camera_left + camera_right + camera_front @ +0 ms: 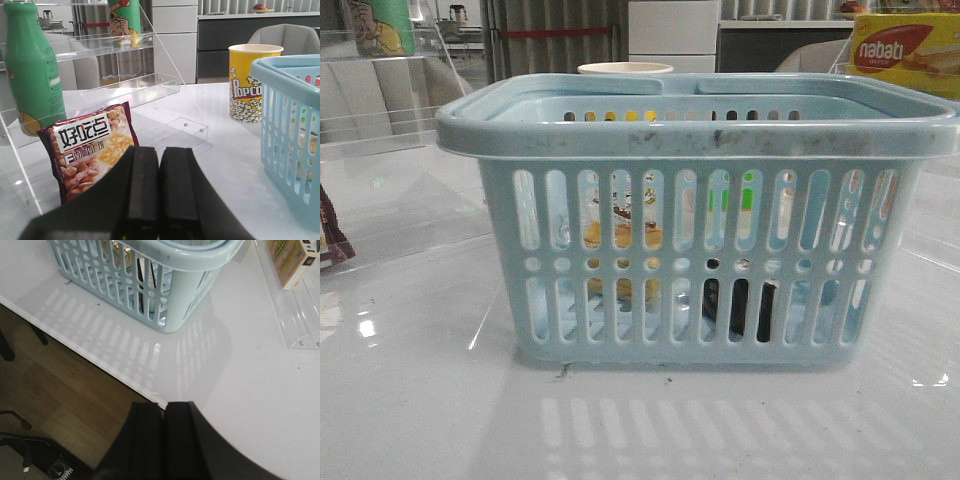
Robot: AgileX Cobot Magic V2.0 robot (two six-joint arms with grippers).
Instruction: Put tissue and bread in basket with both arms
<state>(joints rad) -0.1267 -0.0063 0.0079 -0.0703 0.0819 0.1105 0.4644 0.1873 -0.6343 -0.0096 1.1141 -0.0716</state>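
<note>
Front view: we judge bread, tissue light, soft, inside basket; left gripper, right gripper closed, empty.

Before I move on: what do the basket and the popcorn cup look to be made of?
The basket looks like moulded plastic, light blue, semi-glossy: slotted walls and a thick scuffed rim. The popcorn cup seems to be printed paperboard with a rolled pale rim, though a coating can't be ruled out.
</note>
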